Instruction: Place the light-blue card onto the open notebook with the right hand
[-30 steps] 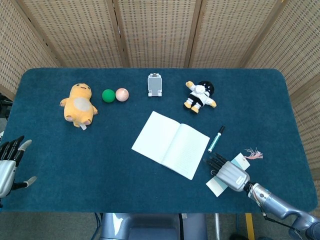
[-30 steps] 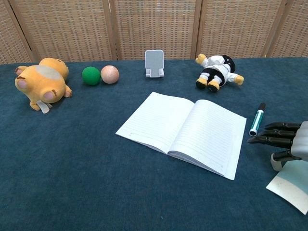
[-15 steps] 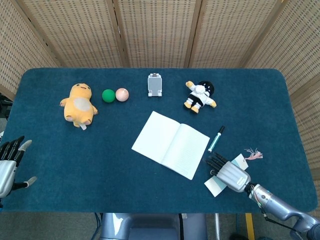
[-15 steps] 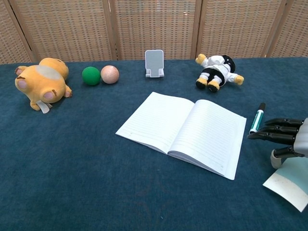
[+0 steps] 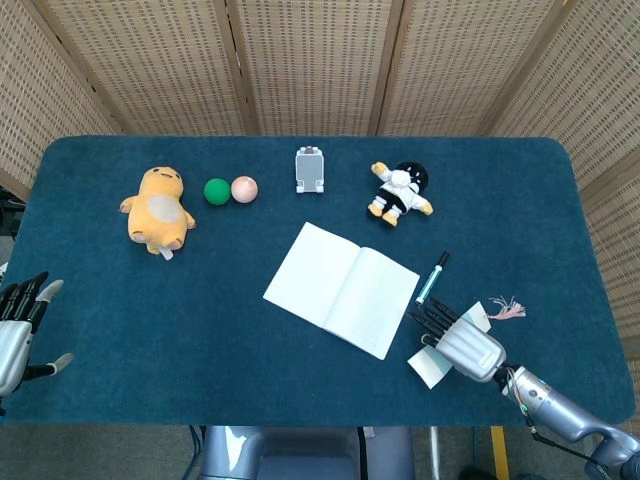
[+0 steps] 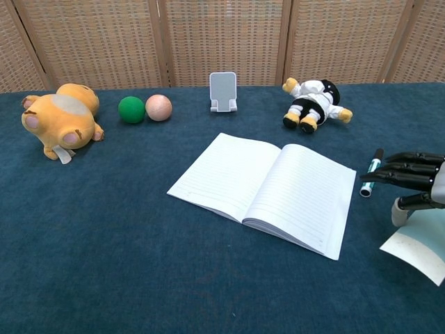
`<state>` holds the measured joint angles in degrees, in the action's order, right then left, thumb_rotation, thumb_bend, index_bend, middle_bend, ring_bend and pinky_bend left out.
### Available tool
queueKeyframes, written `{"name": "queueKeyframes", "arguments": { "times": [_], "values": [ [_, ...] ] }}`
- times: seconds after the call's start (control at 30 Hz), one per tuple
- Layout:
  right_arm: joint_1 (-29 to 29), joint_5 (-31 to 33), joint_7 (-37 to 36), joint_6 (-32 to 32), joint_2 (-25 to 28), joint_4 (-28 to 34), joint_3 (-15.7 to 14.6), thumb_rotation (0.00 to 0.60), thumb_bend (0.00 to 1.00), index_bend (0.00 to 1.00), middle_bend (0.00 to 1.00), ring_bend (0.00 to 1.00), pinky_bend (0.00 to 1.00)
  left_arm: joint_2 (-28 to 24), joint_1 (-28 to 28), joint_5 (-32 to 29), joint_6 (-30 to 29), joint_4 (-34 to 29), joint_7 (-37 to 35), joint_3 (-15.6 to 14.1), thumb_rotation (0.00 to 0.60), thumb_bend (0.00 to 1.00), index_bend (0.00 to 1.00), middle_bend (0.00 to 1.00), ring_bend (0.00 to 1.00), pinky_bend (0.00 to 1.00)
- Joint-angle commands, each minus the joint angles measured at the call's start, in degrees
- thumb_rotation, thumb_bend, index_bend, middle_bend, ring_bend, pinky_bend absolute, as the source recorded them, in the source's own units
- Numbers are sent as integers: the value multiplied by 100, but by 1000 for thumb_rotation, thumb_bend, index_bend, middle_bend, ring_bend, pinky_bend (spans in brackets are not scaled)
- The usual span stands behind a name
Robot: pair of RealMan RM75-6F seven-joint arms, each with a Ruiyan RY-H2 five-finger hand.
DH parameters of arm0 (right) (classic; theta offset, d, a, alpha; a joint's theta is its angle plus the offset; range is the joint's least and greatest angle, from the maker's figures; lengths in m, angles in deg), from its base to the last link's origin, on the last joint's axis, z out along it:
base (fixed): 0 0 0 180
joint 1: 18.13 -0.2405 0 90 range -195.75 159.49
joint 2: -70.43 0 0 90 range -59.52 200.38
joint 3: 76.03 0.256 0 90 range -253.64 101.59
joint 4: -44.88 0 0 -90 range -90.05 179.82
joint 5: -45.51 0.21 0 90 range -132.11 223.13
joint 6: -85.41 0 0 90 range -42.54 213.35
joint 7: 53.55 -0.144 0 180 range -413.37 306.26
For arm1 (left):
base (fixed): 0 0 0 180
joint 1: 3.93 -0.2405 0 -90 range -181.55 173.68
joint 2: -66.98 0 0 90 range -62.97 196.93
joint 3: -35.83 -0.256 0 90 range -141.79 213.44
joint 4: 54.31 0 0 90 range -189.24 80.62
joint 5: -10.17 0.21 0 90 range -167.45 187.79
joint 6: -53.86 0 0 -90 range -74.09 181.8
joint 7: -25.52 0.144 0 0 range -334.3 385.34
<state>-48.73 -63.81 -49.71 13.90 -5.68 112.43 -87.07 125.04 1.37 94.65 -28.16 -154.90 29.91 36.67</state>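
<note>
— Light-blue paper card (image 6: 417, 252), lifted a touch since a second ago?
— Tilted up slightly under the right hand (image 5: 466, 345), corner off the dark blue cloth table (image 5: 230, 300); hand raised a little, dark fingers (image 6: 400, 174) now across the green-and-white marker pen (image 5: 432, 278).
— Card against the fingers?
— Below and behind the fingertips, pinched under the thumb, beside the open lined notebook (image 5: 342, 288), not on it.
— Left hand (image 5: 15, 330)?
— Spread, grasping nothing.

Seeing bare worktop (image 5: 250, 330) lying open between my right hand (image 5: 468, 349) and notebook (image 5: 342, 288). Marker (image 5: 433, 277) sitting just beyond fingers (image 6: 396, 178), flanking notebook's right edge. Plush doll (image 5: 399, 192) and phone stand (image 5: 310, 169) standing well behind.
</note>
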Motion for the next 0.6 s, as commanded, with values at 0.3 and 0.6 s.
{"name": "queueKeyframes", "arguments": {
  "times": [0.3, 0.6],
  "values": [
    [-95, 69, 100, -213, 319, 537, 289, 600, 208, 562, 0, 0, 0, -25, -11, 19, -16, 10, -66, -4, 600, 0, 0, 0, 0, 0],
    [-577, 404, 519, 277, 625, 1169, 875, 600, 235, 571, 0, 0, 0, -31, 21, 15, 54, 23, -66, -14, 600, 0, 0, 0, 0, 0]
  ]
}}
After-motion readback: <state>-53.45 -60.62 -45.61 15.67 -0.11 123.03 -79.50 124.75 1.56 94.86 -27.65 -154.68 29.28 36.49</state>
